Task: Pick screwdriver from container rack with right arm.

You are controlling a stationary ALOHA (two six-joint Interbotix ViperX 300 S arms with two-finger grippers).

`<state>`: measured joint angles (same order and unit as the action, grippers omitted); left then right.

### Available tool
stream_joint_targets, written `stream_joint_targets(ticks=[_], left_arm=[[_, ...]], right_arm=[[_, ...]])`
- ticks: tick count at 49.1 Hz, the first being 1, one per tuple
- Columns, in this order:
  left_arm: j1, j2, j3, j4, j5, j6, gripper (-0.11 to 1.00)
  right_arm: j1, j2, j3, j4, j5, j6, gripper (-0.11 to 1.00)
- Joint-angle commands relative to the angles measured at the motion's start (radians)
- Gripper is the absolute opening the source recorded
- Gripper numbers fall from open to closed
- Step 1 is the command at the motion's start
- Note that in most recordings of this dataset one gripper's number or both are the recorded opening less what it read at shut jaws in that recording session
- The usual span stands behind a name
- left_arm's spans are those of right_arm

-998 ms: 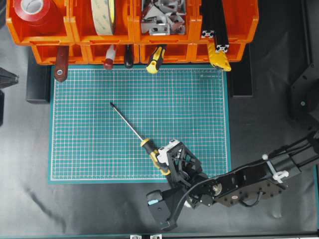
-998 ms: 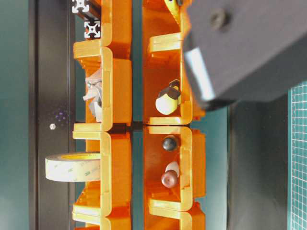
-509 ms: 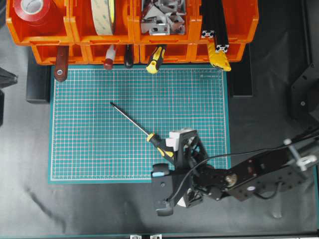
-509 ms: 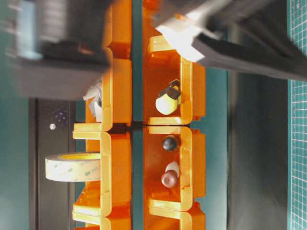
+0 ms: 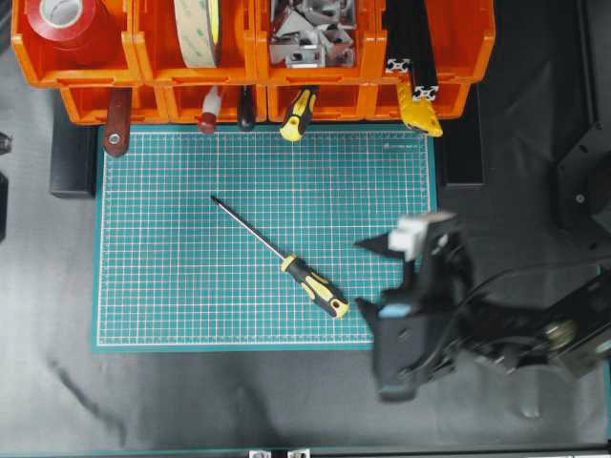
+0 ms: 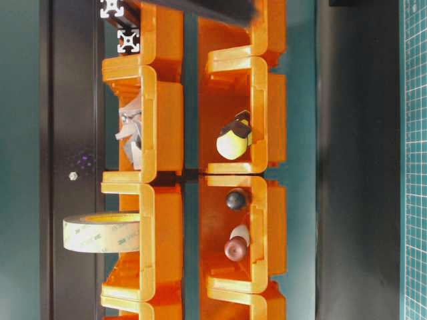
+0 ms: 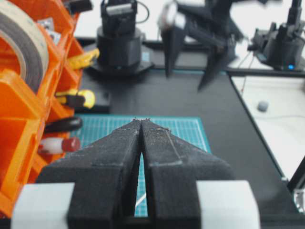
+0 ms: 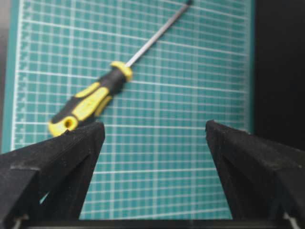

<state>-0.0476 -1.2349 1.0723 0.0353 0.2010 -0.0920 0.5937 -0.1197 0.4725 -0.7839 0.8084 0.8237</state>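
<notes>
Two joined rows of bright orange bins make up the container rack (image 5: 253, 57), which runs along the far edge of the scene in the overhead view, just above the green cutting mat (image 5: 191, 286). On that mat lies the screwdriver (image 5: 283, 259), flat and diagonal, its thin steel tip pointing toward the upper left and its chunky yellow-and-black handle toward the lower right; nothing touches it. Just beside the handle's butt, at the mat's right edge, hovers the right gripper (image 5: 368, 277), blurred in the overhead view, with a white block and a blue-marked black box on the right arm (image 5: 516, 334) behind it. Its wrist camera shows the two black fingers (image 8: 57, 162) spread wide apart with only green grid between them, and the handle lying just past the left one. The left gripper (image 7: 141, 125) appears in its own wrist view with both fingertips pressed together and nothing between them, raised off to the mat's left side. In the rack's lower bins a smaller yellow-and-black handled tool (image 5: 299, 114), a red-and-white handled tool (image 5: 209, 110) and a dark-handled tool (image 5: 246, 107) stick out toward the mat. Upper bins hold a red tape roll (image 5: 67, 24), a beige tape roll (image 5: 199, 29) and metal brackets (image 5: 307, 33).
</notes>
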Motion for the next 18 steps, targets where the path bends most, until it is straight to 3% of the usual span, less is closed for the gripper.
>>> stream_joint_targets(ticks=[1, 18], left_arm=[[0.005, 0.006, -0.034, 0.003, 0.009, 0.003, 0.01], [0.006, 0.006, -0.034, 0.005, 0.014, -0.002, 0.01]], right_arm=[[-0.003, -0.086, 0.012, -0.006, 0.021, 0.002, 0.83], [-0.008, -0.265, 0.130, -0.003, 0.040, 0.009, 0.83]])
